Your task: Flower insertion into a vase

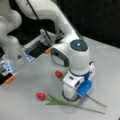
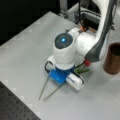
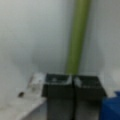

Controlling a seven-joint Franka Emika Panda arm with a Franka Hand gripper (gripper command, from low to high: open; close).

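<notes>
Gripper (image 3: pixel 73 86) low on table (image 1: pixel 105 65), fingers pressed together over a green stem (image 3: pixel 77 35) (grip itself hidden). Two red flowers (image 1: pixel 41 96) lying flat beside it. Vase (image 2: pixel 113 58) upright at a front view's right, apart, empty so far.

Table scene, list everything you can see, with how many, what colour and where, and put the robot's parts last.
Flowers: two, red heads on green stems, lying flat on the table, stems running under the tool; one stem fills the wrist view.
Vase: one, brown, upright at a front view's right edge, apart from the flowers, no flower in it.
Table: one, light grey, under everything.
Dark perforated board: one, at a front view's bottom left.
Robot arm: one, white with a blue light, bent low over the stems.
Tool: one, dark fingers with blue parts, down at the table, fingers together over a stem.
</notes>
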